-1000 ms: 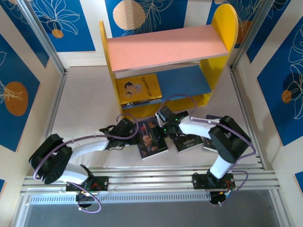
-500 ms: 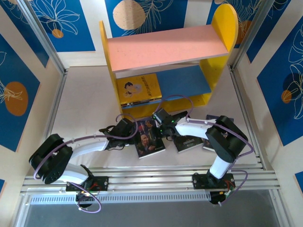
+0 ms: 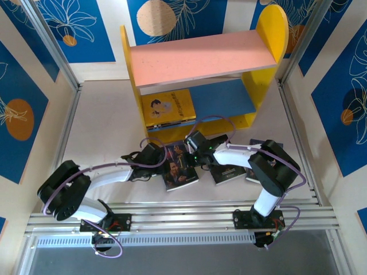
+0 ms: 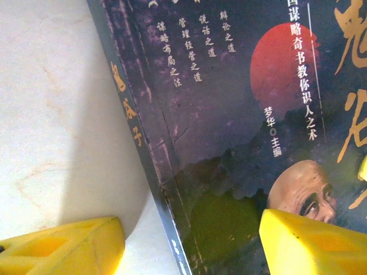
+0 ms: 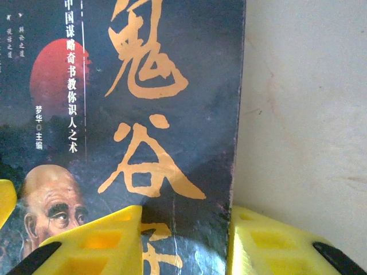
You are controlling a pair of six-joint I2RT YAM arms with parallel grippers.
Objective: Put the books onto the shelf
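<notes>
A dark book with a man's portrait (image 3: pixel 180 166) lies on the table in front of the shelf (image 3: pixel 200 57). My left gripper (image 3: pixel 159 156) is open astride its spine edge (image 4: pixel 192 240). One finger (image 4: pixel 63 246) is over the table and the other (image 4: pixel 309 240) is over the cover (image 4: pixel 229 114). My right gripper (image 3: pixel 192 146) has closed on the book's opposite edge (image 5: pixel 183 240). There, one finger (image 5: pixel 92 240) presses the cover (image 5: pixel 149 103) and the other (image 5: pixel 269 246) sits against the edge, which casts a shadow as if raised. A yellow book (image 3: pixel 168 107) rests in the shelf's lower level at the left.
More dark books (image 3: pixel 228 172) lie on the table under and beside the right arm. The blue lower board (image 3: pixel 223 97) has free room to the right of the yellow book. A metal rail (image 3: pixel 183 215) runs along the near edge, and patterned walls close in on both sides.
My right gripper has slid left onto the portrait book's edge and narrowed its jaws on it. The book has shifted slightly left. The left gripper has stayed open in place.
</notes>
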